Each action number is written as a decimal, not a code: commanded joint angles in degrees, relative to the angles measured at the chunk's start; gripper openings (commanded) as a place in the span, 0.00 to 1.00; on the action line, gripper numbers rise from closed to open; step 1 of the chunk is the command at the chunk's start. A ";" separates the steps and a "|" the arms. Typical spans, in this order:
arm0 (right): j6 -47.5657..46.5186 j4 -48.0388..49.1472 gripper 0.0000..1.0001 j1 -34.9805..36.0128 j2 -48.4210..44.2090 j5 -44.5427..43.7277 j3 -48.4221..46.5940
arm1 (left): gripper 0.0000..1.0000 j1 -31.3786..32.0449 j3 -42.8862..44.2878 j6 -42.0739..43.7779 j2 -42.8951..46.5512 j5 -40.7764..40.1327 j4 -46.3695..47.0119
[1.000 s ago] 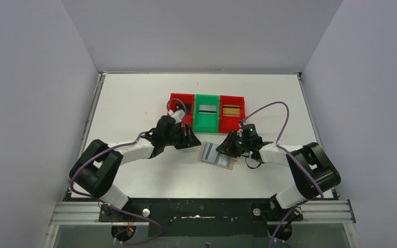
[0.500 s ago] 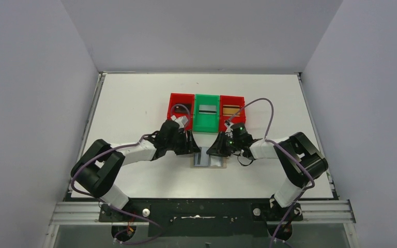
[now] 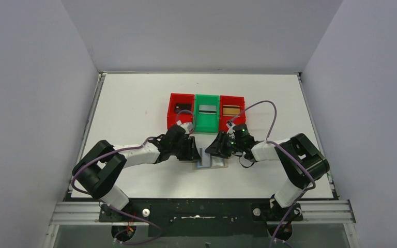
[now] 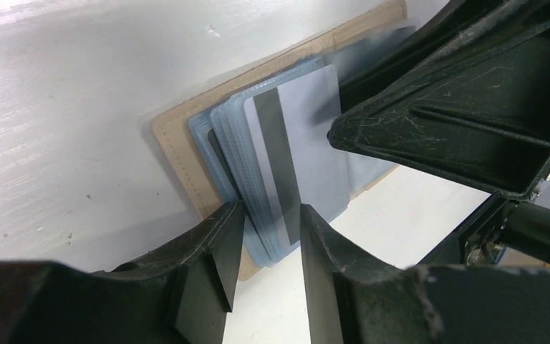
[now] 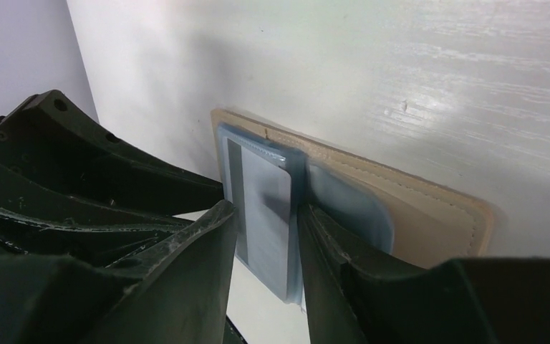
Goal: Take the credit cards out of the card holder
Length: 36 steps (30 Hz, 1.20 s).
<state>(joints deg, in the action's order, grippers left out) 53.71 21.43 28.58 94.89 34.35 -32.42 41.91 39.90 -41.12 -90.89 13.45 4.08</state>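
Table (image 3: 134, 103): white and flat; the bins (image 3: 207, 111) stand well beyond the work.
Card holder (image 3: 213, 162): open and flat, between both grippers.
Card (image 4: 315, 136): silver-grey, in the blue sleeve, long axis toward the bins.
Left gripper (image 4: 268, 229): jaws narrowly apart astride the card's end; we cannot tell if it grips.
Right gripper (image 5: 265, 222): jaws apart over the same card.

1. The black-and-white left arm (image 3: 134, 152) stretches low towards the middle.
2. The matching right arm (image 3: 271, 150) mirrors it.
3. The black left gripper (image 4: 268, 215) and right gripper (image 5: 265, 211) face each other closely, jaws slightly apart.
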 commanded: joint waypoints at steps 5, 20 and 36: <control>0.78 0.10 0.30 1.38 -3.05 -2.51 1.93 | 0.42 0.25 1.61 -0.24 -0.72 -2.07 -1.68; 4.10 5.61 0.02 -0.83 -3.99 -0.89 5.06 | 0.17 0.71 3.14 1.21 -3.93 -4.08 -5.41; 0.52 0.59 0.03 -4.99 -6.84 1.41 5.60 | 0.11 0.72 3.16 1.14 -4.81 -5.01 -5.68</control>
<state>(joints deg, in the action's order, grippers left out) 55.88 21.52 24.32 89.08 35.16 -26.76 42.44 42.81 -41.32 -93.95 10.94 1.54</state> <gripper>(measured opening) 0.039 0.113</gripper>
